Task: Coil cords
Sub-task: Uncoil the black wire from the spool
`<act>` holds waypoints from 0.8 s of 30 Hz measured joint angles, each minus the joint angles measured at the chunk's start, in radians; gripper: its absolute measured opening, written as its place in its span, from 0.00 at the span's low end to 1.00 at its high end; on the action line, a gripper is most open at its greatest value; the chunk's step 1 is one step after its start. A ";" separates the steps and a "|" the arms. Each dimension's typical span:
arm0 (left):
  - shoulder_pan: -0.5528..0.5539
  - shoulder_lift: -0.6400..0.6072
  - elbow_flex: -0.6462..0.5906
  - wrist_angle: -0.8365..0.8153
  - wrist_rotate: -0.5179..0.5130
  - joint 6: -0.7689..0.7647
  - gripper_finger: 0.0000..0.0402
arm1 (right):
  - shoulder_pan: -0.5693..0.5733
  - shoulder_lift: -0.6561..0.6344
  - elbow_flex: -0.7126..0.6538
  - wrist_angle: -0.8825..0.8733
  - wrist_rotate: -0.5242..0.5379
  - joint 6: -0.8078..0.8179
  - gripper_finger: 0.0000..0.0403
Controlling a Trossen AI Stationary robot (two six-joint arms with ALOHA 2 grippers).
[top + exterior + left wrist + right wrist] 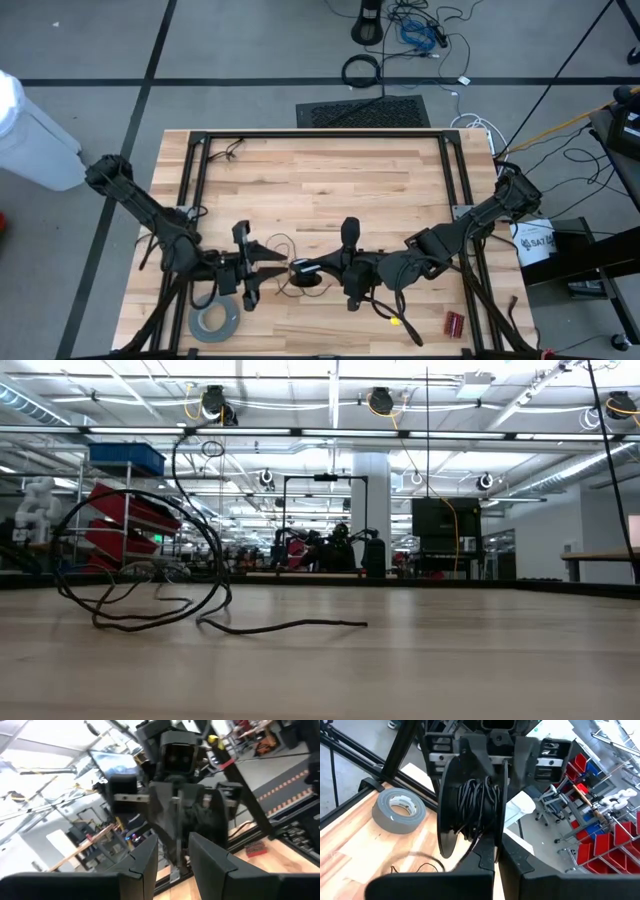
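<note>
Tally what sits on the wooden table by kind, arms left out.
Thin dark wire: 1
Grey tape roll: 1
Small red item: 1
Total: 3

The left gripper's two dark fingers stand slightly apart, facing the other dark arm's gripper; a small red block lies on the pale wooden tabletop.
</note>
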 joint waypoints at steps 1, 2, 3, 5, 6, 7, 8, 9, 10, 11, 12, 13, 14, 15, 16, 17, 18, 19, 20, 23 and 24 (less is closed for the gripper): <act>0.003 0.005 0.000 0.000 0.000 0.000 0.29 | 0.000 0.000 0.000 0.000 0.000 0.006 0.00; 0.008 0.009 0.000 0.000 0.000 0.000 0.29 | 0.000 0.000 0.000 -0.001 0.000 0.010 0.00; 0.011 0.012 0.000 -0.002 0.001 0.000 0.29 | 0.000 0.000 0.000 -0.003 0.000 0.011 0.00; 0.018 0.014 0.000 -0.001 0.005 0.000 0.29 | 0.000 0.000 0.000 -0.008 0.000 0.011 0.00; 0.021 0.014 0.000 -0.001 0.011 -0.001 0.29 | 0.000 0.000 0.000 -0.008 0.000 0.012 0.00; 0.022 0.014 0.000 0.000 0.017 -0.004 0.29 | 0.000 0.000 0.000 -0.008 0.000 0.015 0.00; 0.025 0.014 0.000 0.000 0.026 -0.009 0.29 | -0.001 0.000 0.000 -0.010 0.000 0.018 0.00; 0.028 0.014 0.000 0.000 0.037 -0.022 0.29 | -0.003 0.000 0.000 -0.012 0.000 0.020 0.00; 0.030 0.014 0.000 0.000 0.046 -0.027 0.29 | -0.004 0.000 0.000 -0.012 0.000 0.022 0.00; 0.032 0.014 0.000 0.000 0.051 -0.027 0.29 | -0.006 0.000 0.000 -0.012 0.000 0.022 0.00; 0.032 0.014 0.000 0.000 0.052 -0.027 0.29 | -0.006 0.002 0.000 -0.011 0.001 0.022 0.00; 0.032 0.014 0.000 0.000 0.052 -0.028 0.29 | -0.007 0.004 0.000 -0.009 0.001 0.022 0.00; 0.032 0.014 0.000 -0.001 0.052 -0.034 0.29 | -0.007 0.006 0.000 -0.011 0.001 0.022 0.00; 0.033 0.014 0.000 -0.002 0.052 -0.043 0.29 | -0.008 0.010 0.000 -0.012 0.001 0.022 0.00; 0.035 0.015 0.000 -0.003 0.052 -0.048 0.29 | -0.011 0.015 0.000 -0.009 0.002 0.021 0.00; 0.035 0.015 0.000 -0.003 0.052 -0.051 0.29 | -0.013 0.017 0.000 -0.010 0.001 0.018 0.00; 0.038 0.015 0.000 -0.003 0.053 -0.052 0.29 | -0.013 0.018 0.000 -0.011 0.001 0.015 0.00; 0.040 0.015 0.000 -0.004 0.052 -0.052 0.29 | -0.016 0.018 0.000 -0.011 0.001 0.014 0.00; 0.043 0.015 0.000 -0.007 0.052 -0.052 0.29 | -0.019 0.018 0.000 -0.011 0.001 0.014 0.00; 0.046 0.015 0.000 -0.024 0.052 -0.053 0.29 | -0.022 0.018 0.000 -0.013 0.002 0.011 0.00; 0.046 0.015 0.000 -0.027 0.051 -0.053 0.29 | -0.022 0.018 0.000 -0.014 0.002 0.009 0.00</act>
